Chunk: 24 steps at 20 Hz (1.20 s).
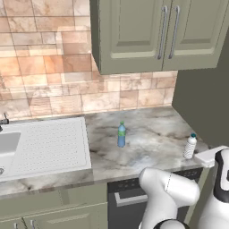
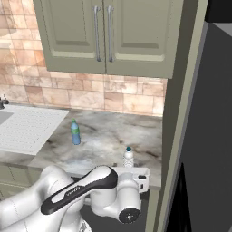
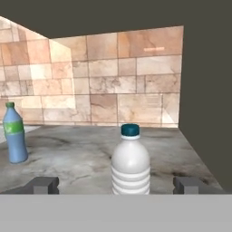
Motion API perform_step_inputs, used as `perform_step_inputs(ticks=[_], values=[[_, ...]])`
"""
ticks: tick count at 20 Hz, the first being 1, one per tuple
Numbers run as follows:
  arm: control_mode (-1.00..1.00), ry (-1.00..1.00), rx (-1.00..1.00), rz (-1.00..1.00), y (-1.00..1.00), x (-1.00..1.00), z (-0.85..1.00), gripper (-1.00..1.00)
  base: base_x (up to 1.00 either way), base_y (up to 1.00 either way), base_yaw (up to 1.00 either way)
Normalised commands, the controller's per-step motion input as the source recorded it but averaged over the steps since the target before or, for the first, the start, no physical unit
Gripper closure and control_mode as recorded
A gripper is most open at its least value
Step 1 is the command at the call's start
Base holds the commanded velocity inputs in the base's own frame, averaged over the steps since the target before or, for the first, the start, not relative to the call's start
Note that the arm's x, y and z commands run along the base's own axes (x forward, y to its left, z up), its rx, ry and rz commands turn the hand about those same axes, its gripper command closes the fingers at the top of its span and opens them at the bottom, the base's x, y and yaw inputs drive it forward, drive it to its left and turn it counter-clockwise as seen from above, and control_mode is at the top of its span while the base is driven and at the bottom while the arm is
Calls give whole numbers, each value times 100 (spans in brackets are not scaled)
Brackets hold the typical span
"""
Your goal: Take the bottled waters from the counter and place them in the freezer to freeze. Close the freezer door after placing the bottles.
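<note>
Ribbed bottle (image 3: 130, 163) stands between open tool (image 3: 116, 185) fingers.

A white ribbed bottle (image 3: 130, 162) with a dark cap is standing upright on the marbled counter (image 3: 86, 149), centred between the gripper's (image 3: 116, 185) wide-apart fingertips (image 3: 44, 185). A blue bottle (image 3: 14, 133) is standing farther left, before the tiled wall (image 3: 108, 77).

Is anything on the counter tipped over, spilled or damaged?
Nothing stands out. The blue bottle and the ribbed bottle both stand upright and capped on the counter, apart from each other, with no liquid around them.
</note>
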Motion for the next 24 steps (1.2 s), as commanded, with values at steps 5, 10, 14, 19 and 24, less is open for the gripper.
perform_step_inputs(ticks=[5, 10, 14, 19, 24], values=[[-100, 0, 0, 0, -5, 5, -16, -100, 0, 0, 0], [-100, 0, 0, 0, -4, 6, -19, -100, 0, 0, 0], [-100, 0, 0, 0, -2, 10, -15, -100, 0, 0, 0], [-100, 0, 0, 0, 0, 20, -1, -100, 0, 0, 0], [-100, 0, 0, -2, 0, 24, 0, -100, 0, 0, 0]])
